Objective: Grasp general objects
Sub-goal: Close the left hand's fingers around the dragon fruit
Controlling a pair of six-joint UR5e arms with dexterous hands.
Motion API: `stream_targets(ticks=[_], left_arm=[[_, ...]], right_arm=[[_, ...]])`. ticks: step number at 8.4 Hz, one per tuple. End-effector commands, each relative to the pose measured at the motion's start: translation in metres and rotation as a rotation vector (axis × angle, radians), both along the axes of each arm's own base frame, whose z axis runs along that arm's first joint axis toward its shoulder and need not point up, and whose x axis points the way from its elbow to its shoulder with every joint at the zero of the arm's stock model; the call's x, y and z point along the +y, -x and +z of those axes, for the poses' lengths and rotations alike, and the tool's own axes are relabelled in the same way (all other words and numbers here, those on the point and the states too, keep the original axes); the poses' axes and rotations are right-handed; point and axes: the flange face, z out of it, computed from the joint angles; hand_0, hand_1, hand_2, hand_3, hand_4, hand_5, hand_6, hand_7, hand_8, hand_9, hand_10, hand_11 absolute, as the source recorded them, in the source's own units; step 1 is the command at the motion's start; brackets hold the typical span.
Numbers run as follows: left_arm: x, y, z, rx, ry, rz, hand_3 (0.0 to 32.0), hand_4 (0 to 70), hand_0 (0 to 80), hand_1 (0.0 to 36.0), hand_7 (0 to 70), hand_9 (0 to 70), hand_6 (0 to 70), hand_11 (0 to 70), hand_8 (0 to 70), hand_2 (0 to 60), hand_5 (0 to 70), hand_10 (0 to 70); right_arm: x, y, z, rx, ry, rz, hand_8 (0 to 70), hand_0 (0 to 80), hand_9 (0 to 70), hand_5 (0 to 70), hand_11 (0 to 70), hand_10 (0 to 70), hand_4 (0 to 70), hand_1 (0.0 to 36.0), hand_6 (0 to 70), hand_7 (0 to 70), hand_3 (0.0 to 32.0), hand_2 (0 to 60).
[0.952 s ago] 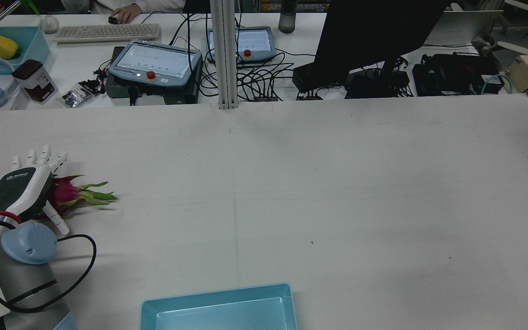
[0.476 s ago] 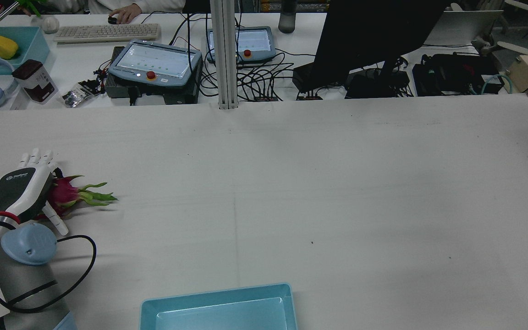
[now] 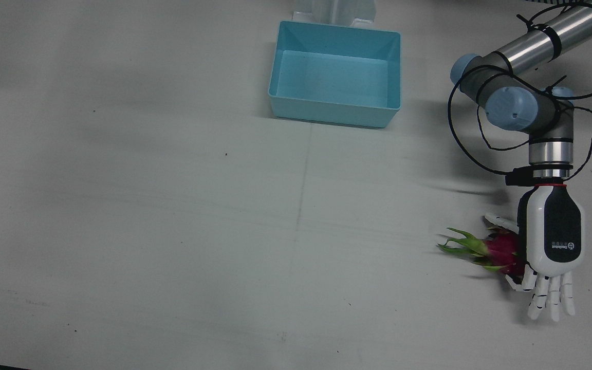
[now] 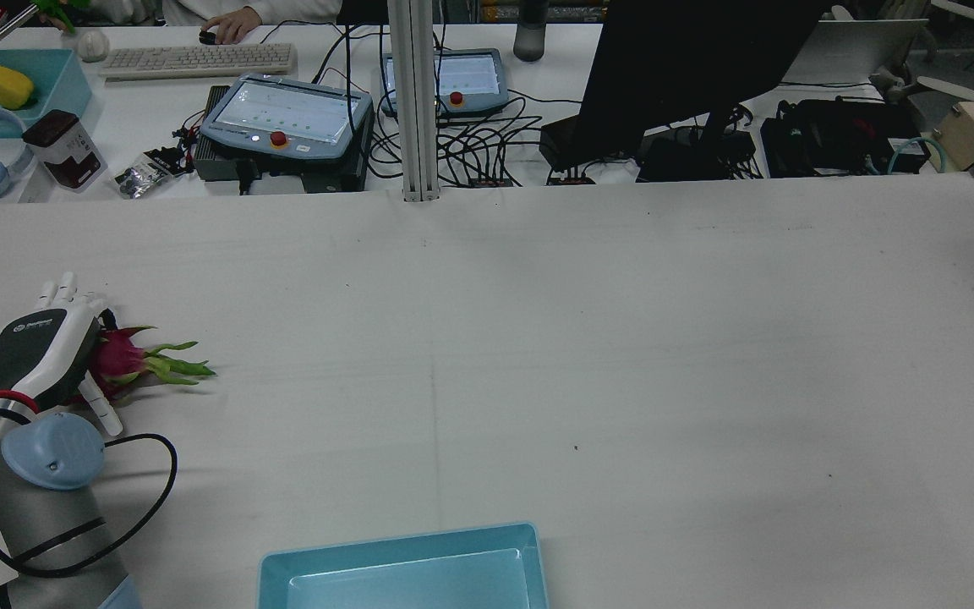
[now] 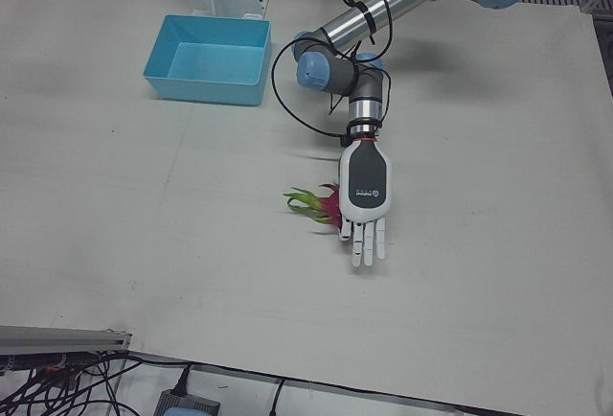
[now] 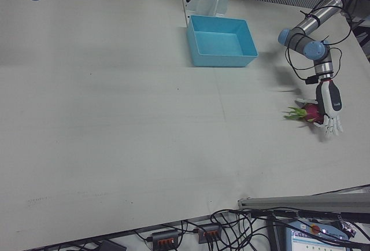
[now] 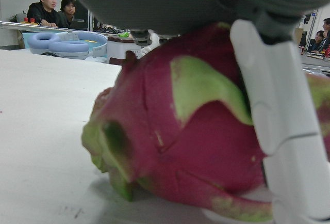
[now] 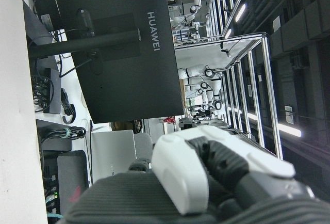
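Note:
A pink dragon fruit (image 3: 501, 252) with green leaf tips lies on the white table near the robot's left side; it also shows in the rear view (image 4: 119, 355), the left-front view (image 5: 330, 203) and the right-front view (image 6: 311, 112). My left hand (image 3: 553, 241) lies palm-down over it, fingers straight and reaching past the fruit, the thumb beside it. In the left hand view the fruit (image 7: 196, 131) fills the frame right under the palm, with one finger (image 7: 278, 121) in front of it. My right hand (image 8: 206, 177) shows only partly, in its own view.
A light blue bin (image 3: 332, 115) stands near the arms' pedestals at the table's middle; it also shows in the rear view (image 4: 402, 541). Beyond the far table edge are control tablets (image 4: 284, 118), cables and a monitor (image 4: 673, 68).
The left hand's spread fingers have drawn together side by side and the hand has stayed in place over the fruit. The dragon fruit has barely moved.

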Motion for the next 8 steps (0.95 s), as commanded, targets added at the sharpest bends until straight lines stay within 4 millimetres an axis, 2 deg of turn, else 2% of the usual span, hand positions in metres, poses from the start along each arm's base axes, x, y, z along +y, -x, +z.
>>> stream_targets(ticks=[1, 3, 4, 6, 7, 8], left_arm=[[-0.002, 0.0, -0.004, 0.019, -0.032, -0.037, 0.0, 13.7, 41.3, 22.1, 10.6, 3.1, 10.4, 11.2, 3.7, 60.0, 70.0, 6.9], [0.0, 0.004, -0.024, 0.059, -0.068, -0.063, 0.0, 7.8, 38.7, 31.0, 9.8, 1.1, 8.4, 16.3, 0.9, 60.0, 70.0, 10.1], [0.001, 0.012, -0.046, 0.097, -0.094, -0.073, 0.0, 4.1, 37.9, 32.3, 8.3, 0.9, 7.8, 21.6, 1.0, 60.0, 70.0, 13.6], [0.017, 0.037, -0.095, 0.116, -0.107, -0.076, 0.0, 1.6, 36.4, 35.0, 6.2, 0.0, 7.8, 26.1, 1.1, 60.0, 70.0, 16.7], [0.028, 0.052, -0.123, 0.132, -0.115, -0.074, 0.0, 1.1, 36.5, 35.8, 5.8, 0.0, 8.2, 28.3, 1.2, 60.0, 70.0, 18.1], [0.042, 0.068, -0.152, 0.165, -0.134, -0.064, 0.0, 0.3, 35.4, 34.6, 5.1, 0.0, 7.8, 28.5, 0.7, 60.0, 70.0, 18.3]], right_arm=[[0.0, 0.0, 0.0, 0.0, 0.0, 0.0, 0.0, 0.0, 0.0, 0.0, 0.0, 0.0, 0.0, 0.0, 0.0, 0.0, 0.0, 0.0], [0.0, 0.0, -0.001, 0.0, -0.001, 0.0, 0.0, 0.0, 0.0, 0.0, 0.0, 0.0, 0.0, 0.0, 0.0, 0.0, 0.0, 0.0], [0.0, 0.0, -0.001, 0.0, -0.001, 0.0, 0.0, 0.0, 0.0, 0.0, 0.0, 0.0, 0.0, 0.0, 0.0, 0.0, 0.0, 0.0], [0.0, 0.0, -0.001, 0.0, -0.001, 0.0, 0.0, 0.0, 0.0, 0.0, 0.0, 0.0, 0.0, 0.0, 0.0, 0.0, 0.0, 0.0], [0.0, 0.0, -0.001, 0.0, 0.0, 0.0, 0.0, 0.0, 0.0, 0.0, 0.0, 0.0, 0.0, 0.0, 0.0, 0.0, 0.0, 0.0], [0.0, 0.0, -0.001, 0.0, 0.0, 0.0, 0.0, 0.0, 0.0, 0.0, 0.0, 0.0, 0.0, 0.0, 0.0, 0.0, 0.0, 0.0]])
